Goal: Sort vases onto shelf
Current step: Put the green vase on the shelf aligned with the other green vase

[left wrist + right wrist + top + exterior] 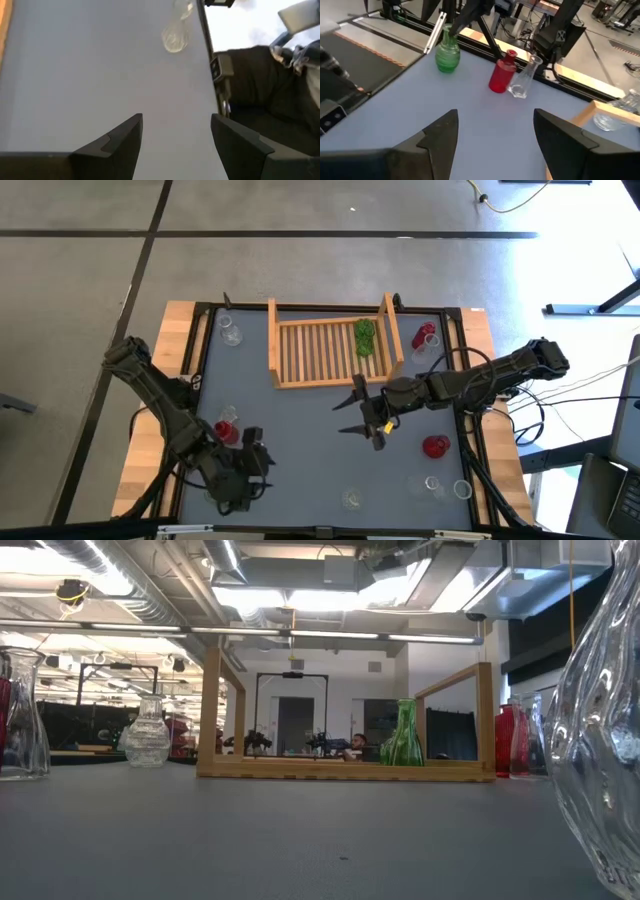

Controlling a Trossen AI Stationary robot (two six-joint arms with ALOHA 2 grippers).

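Observation:
The wooden shelf (pixel 330 352) stands at the table's far middle, and a green vase (pixel 365 335) stands upright on its slats near the right board. My right gripper (pixel 352 408) hovers open just in front of the shelf, its fingers pointing toward the table's left; nothing is between them (pixel 495 145). My left gripper (pixel 255 470) is open near the table's front left, over bare mat (pixel 175 150). A red vase (pixel 226 430) and a clear vase (pixel 230 415) stand beside the left arm. The right wrist view shows a second green vase (pixel 447 52) next to them.
More vases stand around: a red one (pixel 425 337) right of the shelf, a clear one (pixel 230 332) at the far left, a red one (pixel 435 446) at the right, and clear ones (pixel 435 485) (pixel 352 498) near the front edge. Bare mat lies at the centre.

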